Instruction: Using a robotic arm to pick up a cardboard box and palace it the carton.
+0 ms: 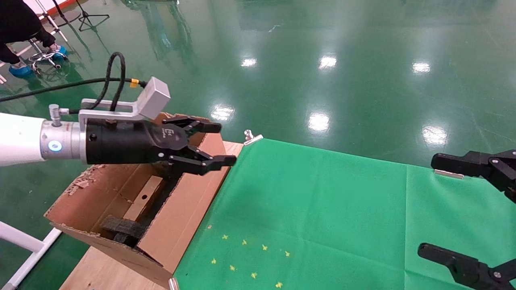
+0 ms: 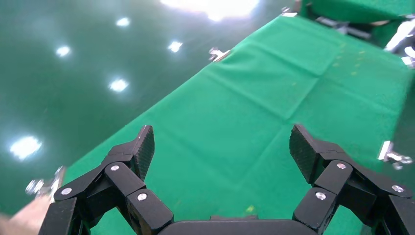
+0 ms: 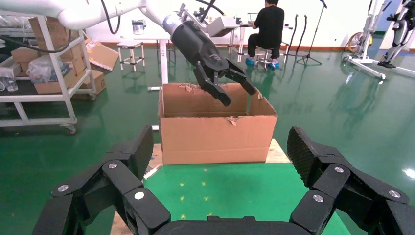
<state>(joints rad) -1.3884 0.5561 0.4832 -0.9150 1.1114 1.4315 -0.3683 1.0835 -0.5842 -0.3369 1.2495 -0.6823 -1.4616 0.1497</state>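
The white robotic arm's black left pincer (image 1: 209, 144) is hovering spread and empty above the large brown corrugated carton (image 1: 177, 217), inside which the small reddish-brown cardboard box (image 1: 143, 198) is lying beside black foam pieces (image 1: 121, 227). The right pincer (image 3: 220, 161) is idling spread over the green-clothed counter (image 1: 322, 209).

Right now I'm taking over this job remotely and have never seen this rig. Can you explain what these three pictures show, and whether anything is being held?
This is a two-armed robot. The head view looks down from its head at a table under a green cloth.

On the left, the white robotic arm reaches out over the carton, a large brown box with torn flaps. Its left gripper is open and holds nothing. Inside the carton lies the cardboard box, small and with a round hole, next to black foam pieces.

The left wrist view comes from that arm's own camera: you see its open fingers over the cloth.

The right wrist view looks from the other arm across the table at the carton. The right gripper is open, empty and parked at the table's right side.
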